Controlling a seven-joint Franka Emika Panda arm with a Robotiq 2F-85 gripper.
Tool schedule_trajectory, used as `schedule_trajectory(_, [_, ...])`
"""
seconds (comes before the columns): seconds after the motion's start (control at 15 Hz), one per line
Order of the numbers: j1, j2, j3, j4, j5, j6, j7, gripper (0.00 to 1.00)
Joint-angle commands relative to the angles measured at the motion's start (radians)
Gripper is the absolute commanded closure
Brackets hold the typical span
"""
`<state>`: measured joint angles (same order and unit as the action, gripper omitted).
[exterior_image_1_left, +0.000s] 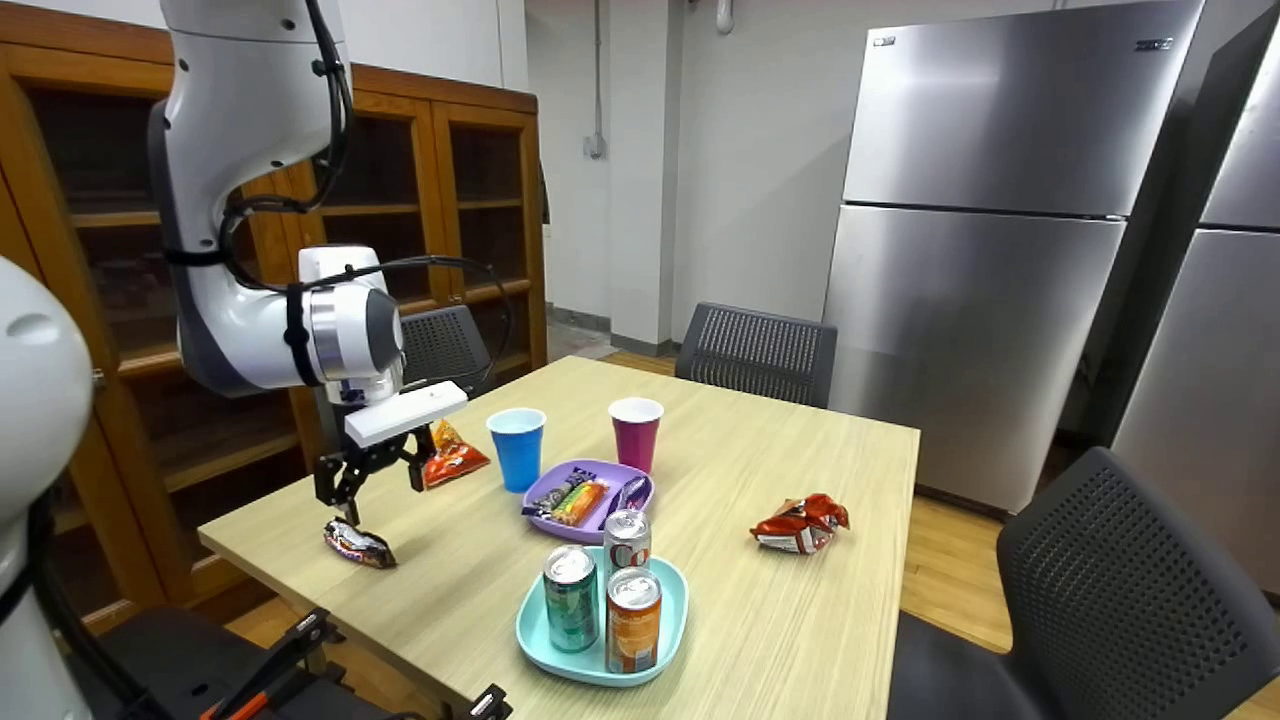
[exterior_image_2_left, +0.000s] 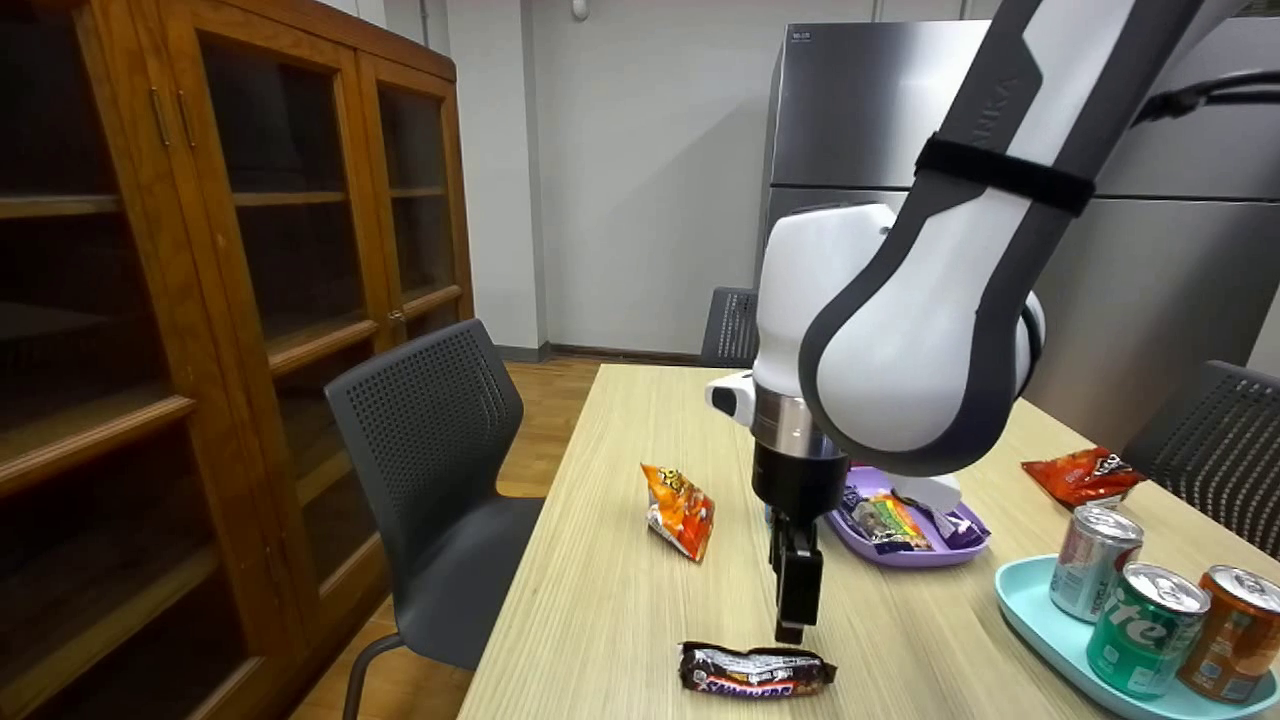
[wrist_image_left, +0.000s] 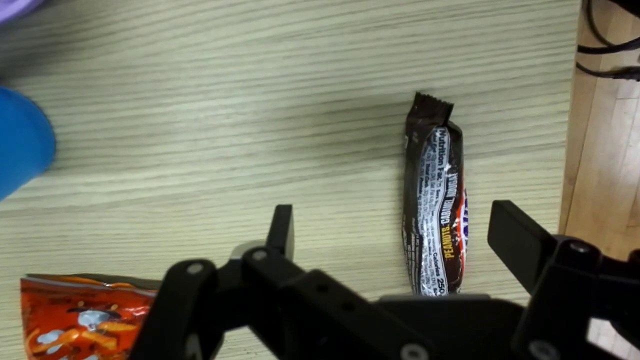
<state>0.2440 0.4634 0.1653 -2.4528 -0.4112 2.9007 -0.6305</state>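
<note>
A gripper (wrist_image_left: 397, 230), its empty jaws spread wide, hangs above a candy bar (wrist_image_left: 435, 200) lying on the table (wrist_image_left: 200, 125), right of center in the wrist view. A red bag (wrist_image_left: 85, 320) sits at lower left; a blue cup (wrist_image_left: 22, 142) shows at the left edge.

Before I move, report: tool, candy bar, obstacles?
Tool open, empty. Candy bar on table, off-centre between the jaws in wrist view. Orange chip bag nearby, apart from it.
</note>
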Motion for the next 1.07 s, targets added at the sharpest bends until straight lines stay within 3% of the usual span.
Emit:
schedule_trajectory(0.0, [0.066, 0.057, -0.045, 0.049, -0.083, 0.019, 0.076, 0.00])
schedule_trajectory(0.93, [0.175, 0.124, -0.128, 0.059, -0.209, 0.056, 0.191, 0.00])
schedule_trajectory(1.0, [0.183, 0.124, -0.136, 0.057, -0.209, 0.066, 0.190, 0.25])
